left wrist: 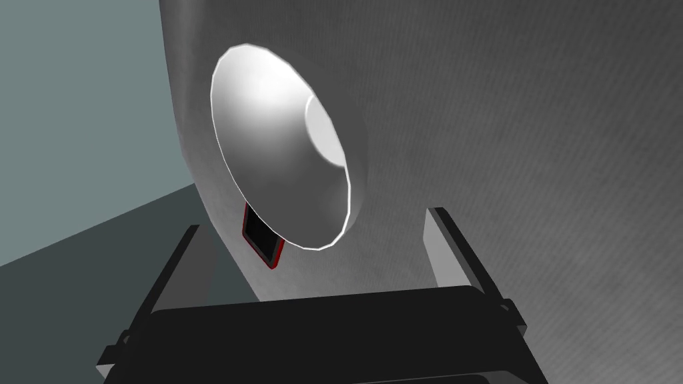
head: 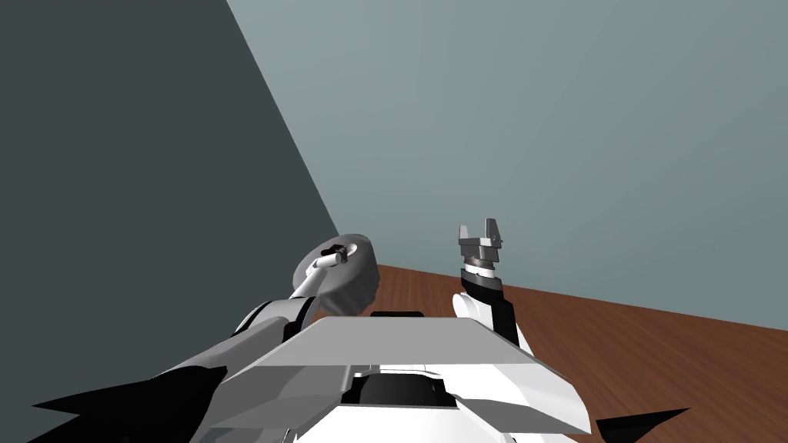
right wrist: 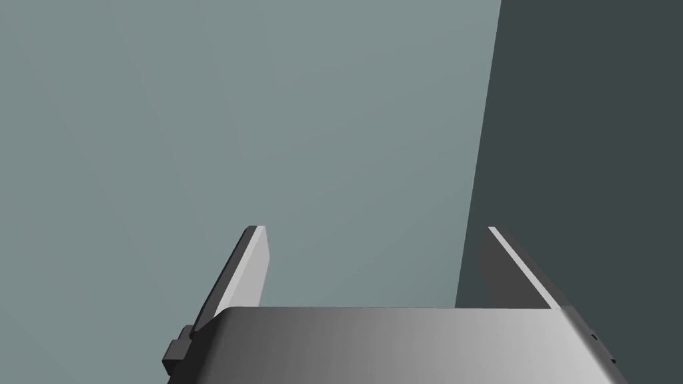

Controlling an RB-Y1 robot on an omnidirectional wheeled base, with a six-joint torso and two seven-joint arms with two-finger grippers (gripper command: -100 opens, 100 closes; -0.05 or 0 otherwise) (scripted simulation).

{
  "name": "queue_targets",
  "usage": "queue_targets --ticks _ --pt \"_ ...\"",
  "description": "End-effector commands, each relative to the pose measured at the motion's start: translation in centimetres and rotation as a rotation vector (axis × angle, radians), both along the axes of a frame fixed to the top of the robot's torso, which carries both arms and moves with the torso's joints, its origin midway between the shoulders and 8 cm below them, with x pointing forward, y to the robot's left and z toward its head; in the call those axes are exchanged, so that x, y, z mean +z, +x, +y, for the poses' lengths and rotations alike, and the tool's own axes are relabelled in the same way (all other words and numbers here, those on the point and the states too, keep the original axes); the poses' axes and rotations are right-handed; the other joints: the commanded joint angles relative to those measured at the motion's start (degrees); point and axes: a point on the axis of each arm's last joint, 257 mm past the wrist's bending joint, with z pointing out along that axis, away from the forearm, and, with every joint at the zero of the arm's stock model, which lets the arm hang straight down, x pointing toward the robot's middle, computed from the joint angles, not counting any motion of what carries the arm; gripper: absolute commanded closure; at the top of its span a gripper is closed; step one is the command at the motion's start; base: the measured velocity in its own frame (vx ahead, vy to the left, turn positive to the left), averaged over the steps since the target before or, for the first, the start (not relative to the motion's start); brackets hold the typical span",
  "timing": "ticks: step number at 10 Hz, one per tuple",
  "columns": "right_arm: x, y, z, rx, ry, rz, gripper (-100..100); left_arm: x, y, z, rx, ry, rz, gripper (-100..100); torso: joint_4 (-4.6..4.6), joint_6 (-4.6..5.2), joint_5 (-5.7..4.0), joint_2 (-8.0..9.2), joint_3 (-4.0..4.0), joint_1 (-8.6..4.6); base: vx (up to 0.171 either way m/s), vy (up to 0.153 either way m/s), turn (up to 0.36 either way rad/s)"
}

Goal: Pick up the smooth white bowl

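The smooth white bowl (left wrist: 280,147) sits on a round grey tabletop (left wrist: 533,133), its hollow facing my left hand's camera. My left gripper (left wrist: 313,233) is open just short of the bowl, one finger (left wrist: 180,267) to each side of its near rim, neither touching it. From the head, the left gripper (head: 335,252) hangs over the small round grey table (head: 354,288) near the wall corner. My right gripper (head: 481,231) is raised in front of my chest, open and holding nothing (right wrist: 380,267).
A small flat black object with a red edge (left wrist: 261,243) lies on the tabletop partly under the bowl's near side. Two grey walls meet in a corner behind the table. Brown wooden floor (head: 654,354) stretches to the right.
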Motion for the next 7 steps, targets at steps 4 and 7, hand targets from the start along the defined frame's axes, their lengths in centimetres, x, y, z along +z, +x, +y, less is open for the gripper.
queue_targets --ticks 4,7 --pt "0.0 0.0 0.0 0.0 0.0 0.0 0 -1.6 -1.2 0.8 0.048 -0.059 0.086 -100 0.0 0.02 0.0 -0.03 -0.01 0.02 0.029 0.026 -0.065" --pt "0.0 0.0 0.0 0.0 0.0 0.0 0 -2.6 -2.4 1.6 0.089 -0.103 0.151 -100 -0.01 0.01 0.0 -0.05 -0.03 0.02 0.037 0.027 -0.072"
